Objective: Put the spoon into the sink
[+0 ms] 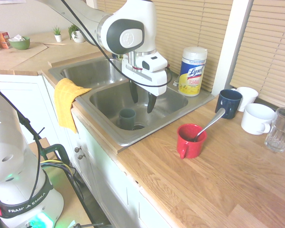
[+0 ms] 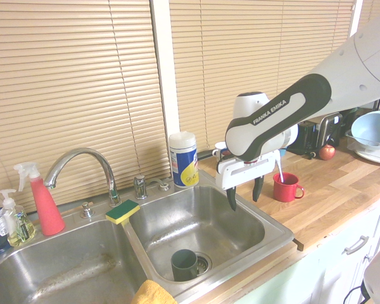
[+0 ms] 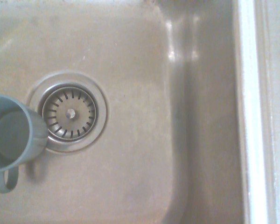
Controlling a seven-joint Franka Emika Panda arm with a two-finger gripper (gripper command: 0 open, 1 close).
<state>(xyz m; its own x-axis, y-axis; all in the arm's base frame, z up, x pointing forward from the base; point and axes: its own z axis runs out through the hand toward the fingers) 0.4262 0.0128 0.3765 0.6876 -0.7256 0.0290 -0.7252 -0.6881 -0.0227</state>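
Over the sink's (image 1: 109, 137) near basin hangs the hand (image 1: 142, 101), fingers apart, holding nothing, touching nothing. A grey mug (image 1: 127, 118) stands beside the drain (image 3: 70, 112) below it. To the right on the wood table (image 1: 218, 180), the spoon (image 1: 210, 124) leans in a red mug (image 1: 190, 140), handle up toward a navy mug (image 1: 228, 102). 2nd ext. view alone shows faucet (image 2: 82, 166), sponge (image 2: 122, 211), spray bottle (image 2: 43, 199). Both ext. views show a yellow cloth (image 1: 66, 102) over the sink's front edge. Wrist view: only basin floor, drain, grey mug.
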